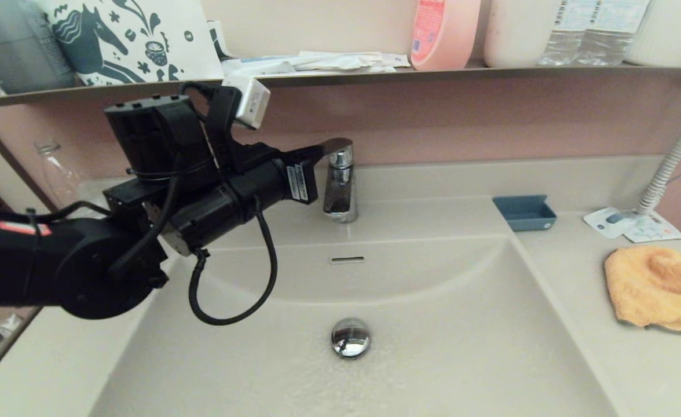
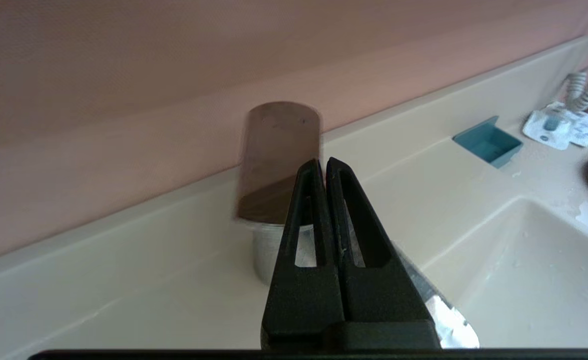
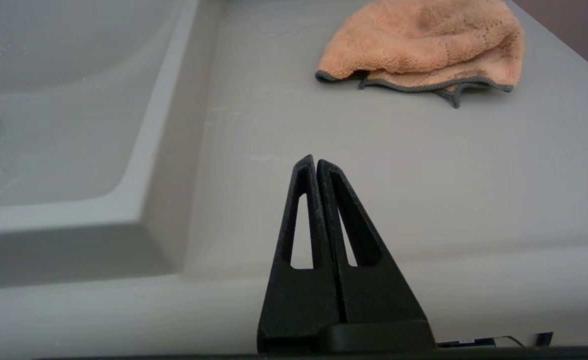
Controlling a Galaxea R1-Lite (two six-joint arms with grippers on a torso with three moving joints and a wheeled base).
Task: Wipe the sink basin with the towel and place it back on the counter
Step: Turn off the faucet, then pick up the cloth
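left gripper (image 2: 322,162) pressed together at the faucet handle (image 2: 279,155), arm outstretched over the sink basin (image 1: 375,359)

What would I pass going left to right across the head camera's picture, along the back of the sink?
Left arm's jaws, shut, at the tap handle → chrome tap → blue tray → paper packets → orange towel on the counter.

The left arm (image 1: 85,260) is bulky matte black, with a red stripe, white printed labels, a looping black cable and a white box on top (a camera, seemingly). Both grippers' fingers (image 2: 324,220) are black, tapered, with slotted cut-outs.
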